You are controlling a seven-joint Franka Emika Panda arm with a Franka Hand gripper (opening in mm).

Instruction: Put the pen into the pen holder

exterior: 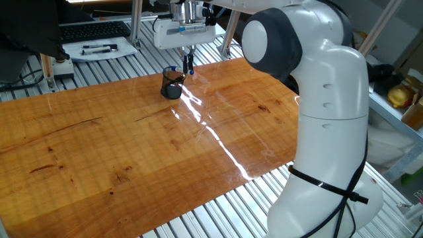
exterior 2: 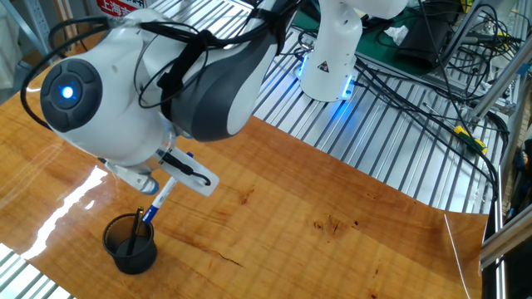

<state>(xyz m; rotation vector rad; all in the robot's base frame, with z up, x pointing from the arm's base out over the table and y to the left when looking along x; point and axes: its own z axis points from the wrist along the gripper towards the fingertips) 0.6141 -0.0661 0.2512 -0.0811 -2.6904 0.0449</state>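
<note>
The pen (exterior 2: 160, 201), pale barrel with a blue tip, hangs tilted from my gripper (exterior 2: 170, 176), which is shut on its upper end. Its blue tip sits just above the rim of the pen holder (exterior 2: 130, 242), a small dark see-through cup on the wooden table near the edge. A dark stick-like item stands inside the cup. In the one fixed view, the gripper (exterior: 188, 50) is right above and slightly right of the pen holder (exterior: 172, 83), and the pen (exterior: 189, 63) shows as a short dark-blue stub below the fingers.
A white tray (exterior: 99, 50) with black pens and a keyboard (exterior: 92, 30) lie on the slatted bench behind the wooden table (exterior: 132, 145). The arm's white base (exterior: 330, 132) stands at the table's right edge. Cables lie beyond the table.
</note>
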